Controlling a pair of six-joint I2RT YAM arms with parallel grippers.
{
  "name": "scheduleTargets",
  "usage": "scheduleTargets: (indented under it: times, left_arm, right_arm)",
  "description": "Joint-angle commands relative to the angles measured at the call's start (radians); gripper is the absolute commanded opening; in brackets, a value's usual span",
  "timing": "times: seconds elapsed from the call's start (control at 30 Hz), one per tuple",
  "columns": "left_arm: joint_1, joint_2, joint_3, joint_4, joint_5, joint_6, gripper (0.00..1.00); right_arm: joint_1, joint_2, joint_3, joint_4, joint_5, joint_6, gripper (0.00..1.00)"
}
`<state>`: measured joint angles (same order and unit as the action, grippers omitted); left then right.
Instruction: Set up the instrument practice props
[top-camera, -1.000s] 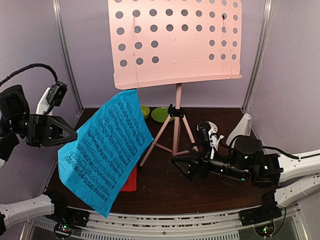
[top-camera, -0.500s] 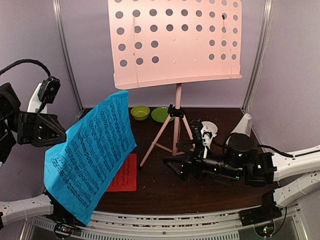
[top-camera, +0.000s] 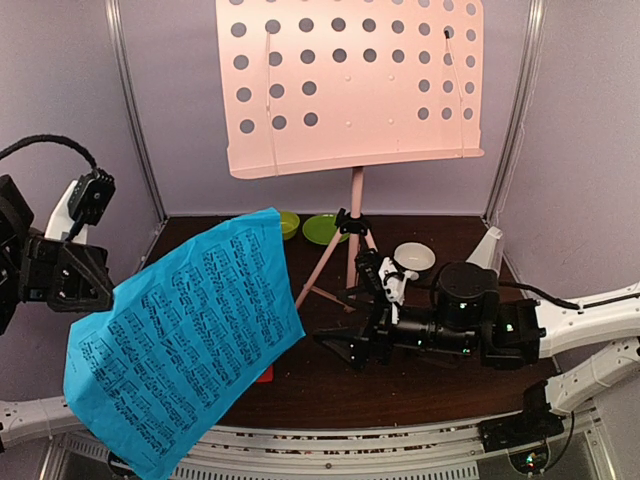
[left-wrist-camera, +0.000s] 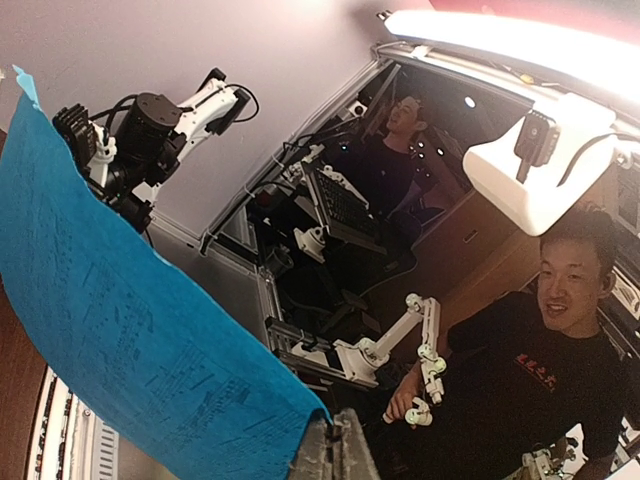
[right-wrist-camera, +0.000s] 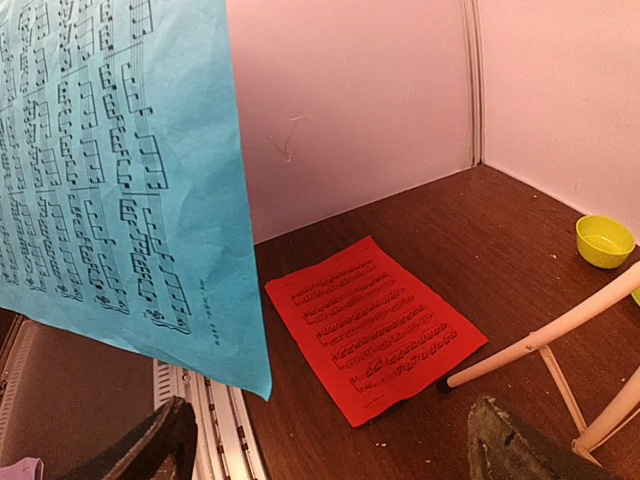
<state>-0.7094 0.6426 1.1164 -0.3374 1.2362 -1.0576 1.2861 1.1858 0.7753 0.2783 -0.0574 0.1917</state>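
A blue music sheet (top-camera: 185, 340) is held aloft, tilted; a red music sheet (right-wrist-camera: 375, 325) is laid flat below; a pink music stand (top-camera: 350, 85) is stood upright

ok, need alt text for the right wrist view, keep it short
A blue music sheet hangs in the air at upper left, nearer than a red music sheet lying flat on the dark table. The open right gripper frames the bottom edge. Pale legs of the music stand cross at right, with a lime green bowl beyond.

The left arm (top-camera: 58, 275) rides high, jaws clamped (tight); right arm (top-camera: 470, 320) low, jaws spread.
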Motion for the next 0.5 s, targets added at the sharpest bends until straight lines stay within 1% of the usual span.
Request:
scheduleTargets:
  times: [0.0,0.2,0.47]
  left_arm:
    - [-0.01,-0.023,-0.007,0.032,0.012,-0.036,0.0]
    - [-0.012,-0.052,-0.01,0.035,0.016,-0.053,0.0]
    - [-0.012,-0.062,-0.029,0.087,0.018,-0.087,0.0]
  right_arm:
    - [0.008,0.014,0.029,-0.018,-0.035,-0.019,0.94]
    - [0.01,0.037,0.041,-0.016,-0.046,-0.023,0.94]
    - [0.01,0.083,0.078,0.009,-0.079,-0.024,0.94]
